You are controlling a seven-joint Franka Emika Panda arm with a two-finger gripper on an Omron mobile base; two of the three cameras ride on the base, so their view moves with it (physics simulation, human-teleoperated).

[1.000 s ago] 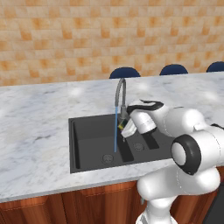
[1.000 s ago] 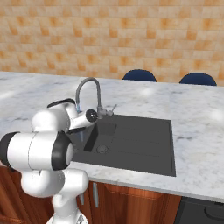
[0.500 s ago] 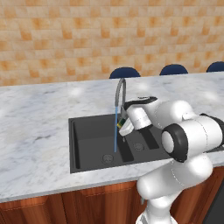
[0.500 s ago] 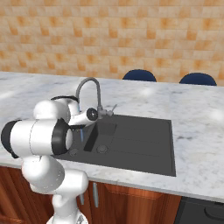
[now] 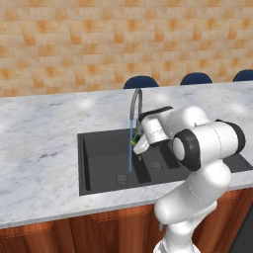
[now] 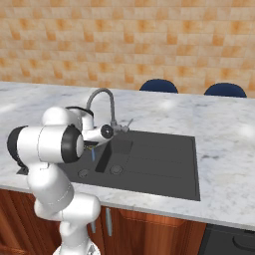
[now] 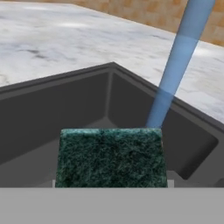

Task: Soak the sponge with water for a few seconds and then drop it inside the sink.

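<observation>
Since the earlier frames the arm's elbow has been swinging up and away from the base cameras, while the hand itself is staying almost where it was, beside the faucet stream. The gripper [image 5: 138, 147] is being held over the wide basin of the sink [image 5: 99, 148], close to the divider between the two basins, with its jaws clamped together on the sponge [image 7: 112, 158]. In the hand view the dark green face of the sponge is sitting square between the tips, and the water [image 7: 175, 70] is falling past its far upper right corner, touching or just beside that corner; whether the stream is actually striking the sponge cannot be told. In the left base view the water [image 5: 131, 143] is running from the faucet [image 5: 135, 101] down toward the drain of the wide basin, just beside the gripper. In the right base view the gripper [image 6: 89, 147] is being largely masked by the arm.

Judgement: the soaking step is in hand. The next move is calling for the sponge to be kept in the stream briefly, then for the jaws to be parted above the basin floor, away from the counter [image 5: 39, 148] edge, so the sponge is dropping inside the sink
</observation>
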